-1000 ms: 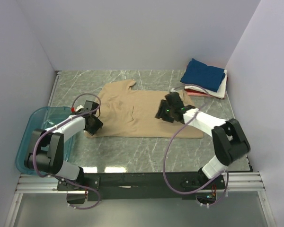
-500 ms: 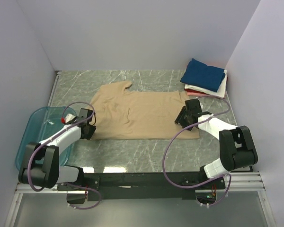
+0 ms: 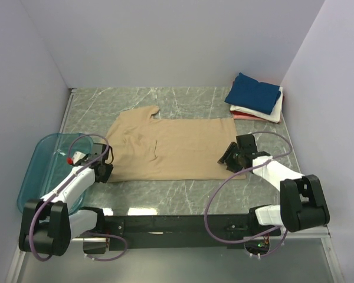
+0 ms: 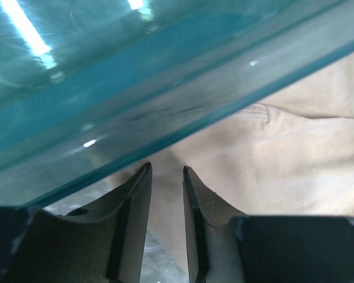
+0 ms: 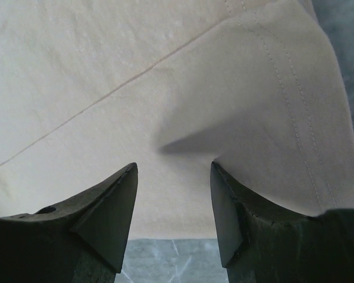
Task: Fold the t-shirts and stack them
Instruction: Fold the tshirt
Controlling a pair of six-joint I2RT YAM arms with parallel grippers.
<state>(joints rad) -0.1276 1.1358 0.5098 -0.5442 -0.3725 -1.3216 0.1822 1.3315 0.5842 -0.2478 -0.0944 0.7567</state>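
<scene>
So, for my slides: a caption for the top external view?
Left claw and right claw at near corners of a flat tan t-shirt; folded shirts far right.

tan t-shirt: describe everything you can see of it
The tan t-shirt is plain soft beige cloth, lying flat on the marbled table, with a flap of cloth sticking out at its far left. A double-stitched hem shows in the right wrist view. The left gripper sits at its near left corner, the right gripper at its near right corner.

Grey-green marble table (image 3: 183,97) – plain pale lavender walls (image 3: 165,41) on three sides, even light.
</scene>
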